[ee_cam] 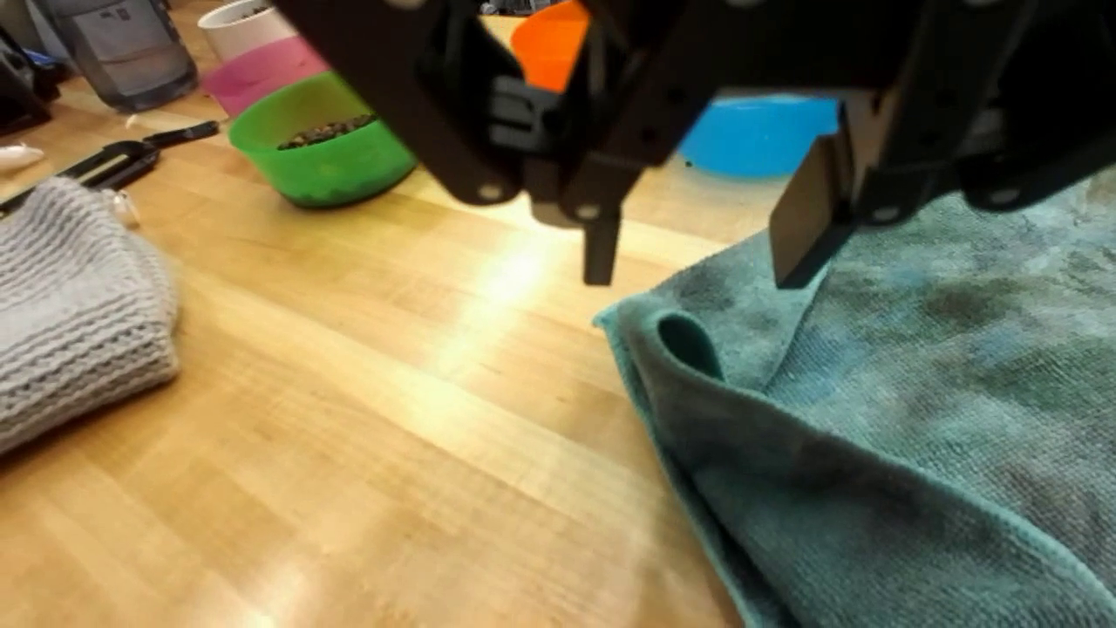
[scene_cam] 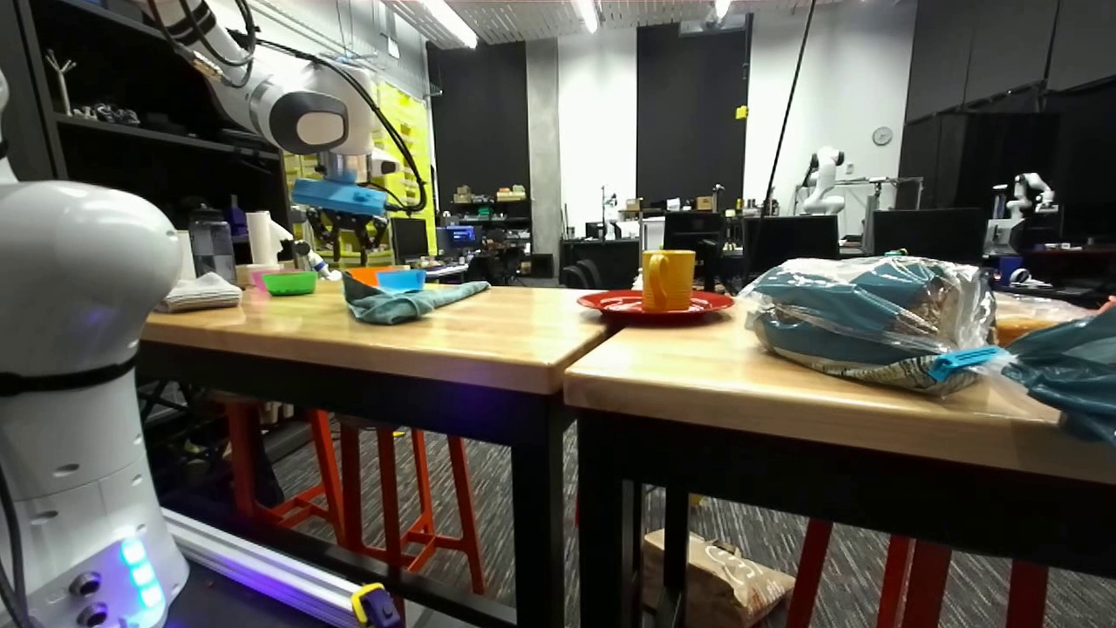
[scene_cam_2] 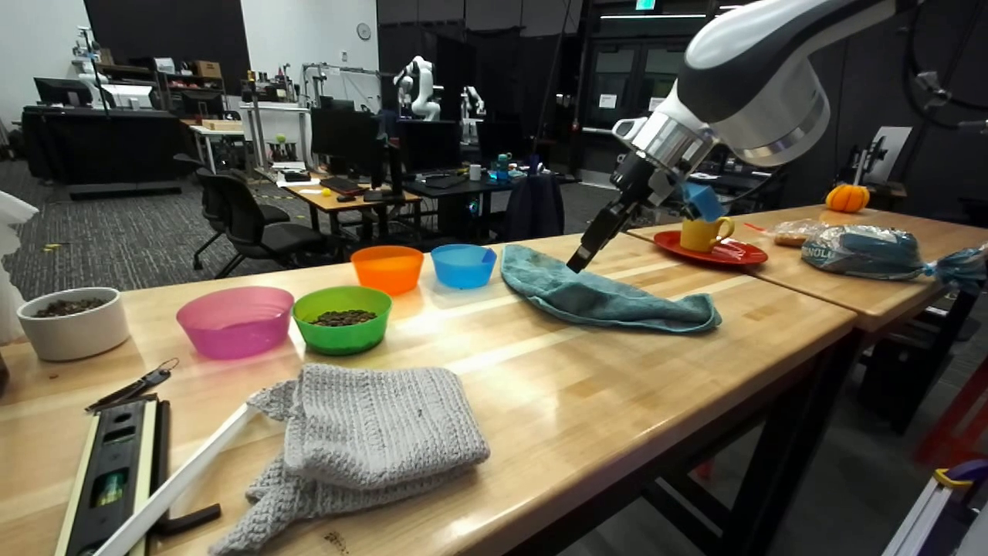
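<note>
My gripper [ee_cam: 697, 266] is open and empty, with its two fingertips well apart in the wrist view. It also shows in both exterior views [scene_cam: 350, 253] [scene_cam_2: 579, 262]. A teal towel [ee_cam: 872, 488] lies loosely folded on the wooden table, just below the gripper. One corner of the towel, with a small curled fold, lies under the gap between the fingers. The towel also shows in both exterior views [scene_cam: 401, 305] [scene_cam_2: 610, 301]. A blue bowl [ee_cam: 758, 144] and an orange bowl [ee_cam: 549, 44] stand behind the fingers. Neither fingertip touches the towel.
A green bowl [scene_cam_2: 340, 340] with brown pellets, a pink bowl [scene_cam_2: 235, 328] and a white bowl [scene_cam_2: 77, 340] stand along the table. A grey knitted cloth [scene_cam_2: 386, 417] and a level [scene_cam_2: 104, 479] lie near. A yellow mug [scene_cam_2: 698, 234] stands on a red plate [scene_cam_2: 745, 253]; bagged bread [scene_cam: 837, 305] lies beyond.
</note>
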{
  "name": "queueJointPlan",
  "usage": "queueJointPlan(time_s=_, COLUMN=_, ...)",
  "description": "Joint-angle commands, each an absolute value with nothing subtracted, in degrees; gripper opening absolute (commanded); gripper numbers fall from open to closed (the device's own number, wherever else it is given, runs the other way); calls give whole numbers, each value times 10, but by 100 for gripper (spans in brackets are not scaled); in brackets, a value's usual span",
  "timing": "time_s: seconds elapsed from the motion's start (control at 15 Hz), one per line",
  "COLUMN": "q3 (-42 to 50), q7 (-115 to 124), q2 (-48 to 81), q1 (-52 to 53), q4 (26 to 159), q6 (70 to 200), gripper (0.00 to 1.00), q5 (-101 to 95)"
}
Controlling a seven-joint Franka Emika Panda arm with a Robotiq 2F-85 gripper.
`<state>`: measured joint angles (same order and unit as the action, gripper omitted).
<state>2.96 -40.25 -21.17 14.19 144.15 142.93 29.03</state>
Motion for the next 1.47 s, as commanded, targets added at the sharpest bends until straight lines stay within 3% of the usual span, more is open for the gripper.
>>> queueJointPlan(time_s=0.0, q3=36, q7=-392, q2=-233, q1=135, q4=1450, q6=1420, gripper=80, q5=275)
queueJointPlan(time_s=0.13, q3=45, q7=-368, q2=-240, q1=116, q4=1442, q6=1395, gripper=94, q5=254)
queueJointPlan(time_s=0.27, q3=57, q7=-337, q2=-251, q1=89, q4=1431, q6=1348, gripper=100, q5=218)
queueJointPlan(time_s=0.8, q3=104, q7=-209, q2=-268, q1=9, q4=1368, q6=1154, gripper=100, q5=192)
queueJointPlan(time_s=1.4, q3=105, q7=-109, q2=-288, q1=-42, q4=1411, q6=1188, gripper=100, q5=189)
